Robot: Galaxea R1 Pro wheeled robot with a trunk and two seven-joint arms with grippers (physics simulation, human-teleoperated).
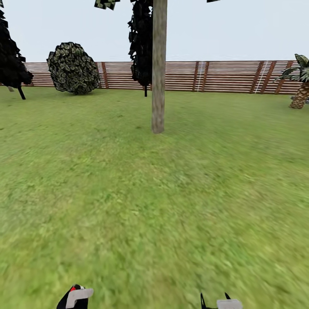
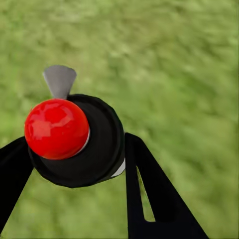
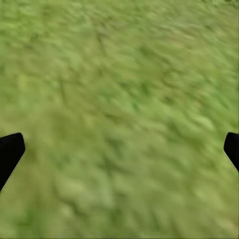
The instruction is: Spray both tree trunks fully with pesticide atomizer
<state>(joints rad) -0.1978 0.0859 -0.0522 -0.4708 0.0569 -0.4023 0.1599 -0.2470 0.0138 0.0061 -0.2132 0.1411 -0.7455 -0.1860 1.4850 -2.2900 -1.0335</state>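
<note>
One pale mottled tree trunk [image 1: 159,64] rises from the lawn straight ahead, some way off, with bits of its leafy crown [image 1: 106,3] at the picture's top. The pesticide atomizer [image 2: 94,144], a dark bottle with a round red top [image 2: 56,128] and a grey nozzle [image 2: 59,79], sits between the black fingers [image 2: 149,189] of my left gripper [image 2: 74,159], which is shut on it. In the head view that left gripper [image 1: 75,298] shows at the bottom edge with a speck of red. My right gripper [image 1: 216,302] is low beside it, open and holding nothing [image 3: 119,149], over grass.
A brown slat fence [image 1: 223,76] bounds the green lawn [image 1: 154,206]. A round dark bush [image 1: 73,68] stands at the back left, dark narrow trees [image 1: 140,43] behind the trunk and at the far left [image 1: 10,56], and a short palm [image 1: 300,81] at the right.
</note>
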